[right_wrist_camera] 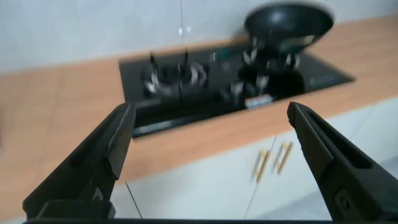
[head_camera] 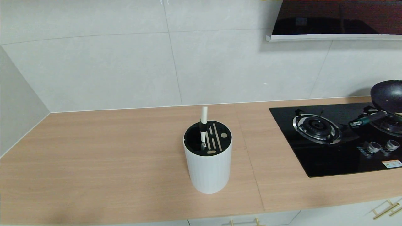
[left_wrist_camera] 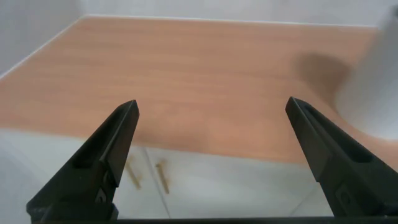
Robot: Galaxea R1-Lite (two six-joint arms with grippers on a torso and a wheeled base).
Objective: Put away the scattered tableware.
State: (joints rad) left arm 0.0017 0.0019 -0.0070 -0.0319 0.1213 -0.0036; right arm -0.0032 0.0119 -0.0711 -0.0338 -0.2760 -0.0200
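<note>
A white cylindrical utensil holder (head_camera: 208, 163) with a black slotted top stands upright in the middle of the wooden counter (head_camera: 94, 157). One utensil with a white and black handle (head_camera: 203, 125) stands in its open compartment. In the left wrist view my left gripper (left_wrist_camera: 211, 118) is open and holds nothing, hovering off the counter's front edge, with the holder (left_wrist_camera: 373, 87) as a pale shape to one side. My right gripper (right_wrist_camera: 208, 118) is open too, off the front edge facing the hob (right_wrist_camera: 230, 81).
A black gas hob (head_camera: 333, 138) lies at the right of the counter with a dark wok (head_camera: 388, 95) on its far burner. Tiled walls close the back and left. Cabinet fronts with gold handles (head_camera: 384, 209) sit below the counter edge.
</note>
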